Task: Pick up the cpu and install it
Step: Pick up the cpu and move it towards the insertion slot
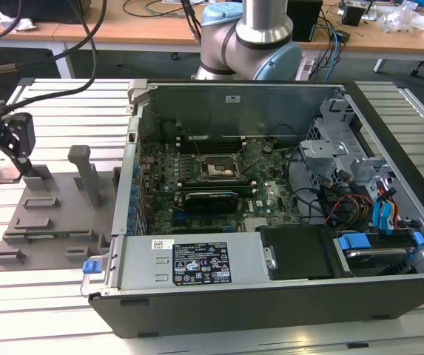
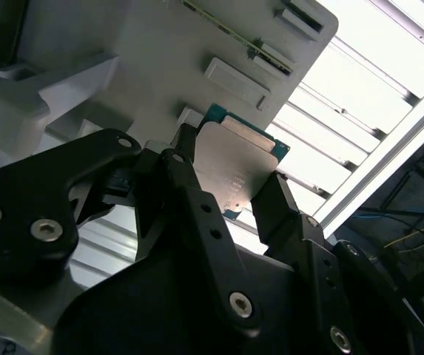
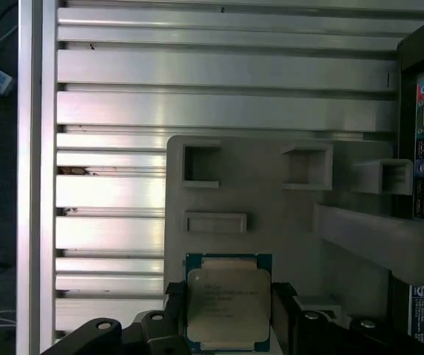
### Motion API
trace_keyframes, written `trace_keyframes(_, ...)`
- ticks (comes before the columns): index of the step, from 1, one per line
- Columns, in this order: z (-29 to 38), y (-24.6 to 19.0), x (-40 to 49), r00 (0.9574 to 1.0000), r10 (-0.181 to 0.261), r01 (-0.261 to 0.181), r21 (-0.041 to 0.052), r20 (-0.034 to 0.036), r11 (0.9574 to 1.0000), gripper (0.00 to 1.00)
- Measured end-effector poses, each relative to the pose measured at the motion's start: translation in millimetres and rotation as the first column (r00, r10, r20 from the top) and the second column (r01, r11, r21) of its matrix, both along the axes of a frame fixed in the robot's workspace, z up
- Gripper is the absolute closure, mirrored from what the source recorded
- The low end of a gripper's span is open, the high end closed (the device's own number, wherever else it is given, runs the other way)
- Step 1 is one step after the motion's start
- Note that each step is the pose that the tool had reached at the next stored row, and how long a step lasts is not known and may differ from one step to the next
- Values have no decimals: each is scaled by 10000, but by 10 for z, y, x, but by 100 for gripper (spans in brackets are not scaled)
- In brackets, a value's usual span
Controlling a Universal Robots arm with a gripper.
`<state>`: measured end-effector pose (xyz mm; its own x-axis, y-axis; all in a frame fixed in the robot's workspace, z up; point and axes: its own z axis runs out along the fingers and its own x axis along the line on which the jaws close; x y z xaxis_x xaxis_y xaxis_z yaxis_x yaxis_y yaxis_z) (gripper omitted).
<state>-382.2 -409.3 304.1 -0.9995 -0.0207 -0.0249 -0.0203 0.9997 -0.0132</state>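
Note:
The cpu (image 3: 228, 307), a flat square chip with a silver-grey top and a green rim, is held in my gripper above the grey fixture tray (image 3: 278, 222). In both wrist views my gripper (image 3: 226, 294) has its black fingers (image 3: 175, 299) pressed against two opposite edges of the cpu (image 2: 234, 166), shut on it. In the exterior view the gripper (image 1: 12, 166) stands low over the tray's (image 1: 56, 218) far corner, at that view's left. The open motherboard socket (image 1: 217, 168) sits inside the computer case, well to that view's right of the gripper.
The open computer case (image 1: 285, 288) has tall metal walls beside the tray. Grey posts (image 1: 86, 174) rise from the tray between the gripper and the case. The case and the tray rest on a ribbed aluminium table (image 3: 219, 111). Cables hang above the gripper at the exterior view's left.

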Motion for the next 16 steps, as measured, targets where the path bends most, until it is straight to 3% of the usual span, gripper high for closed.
trace_keyframes(4,53,1,0,10000,-1,1,0,0,10000,45)
trace_keyframes(10,184,3,0,10000,0,0,0,-1,10000,45)
trace_keyframes(16,261,3,0,10000,0,0,0,0,10000,45)
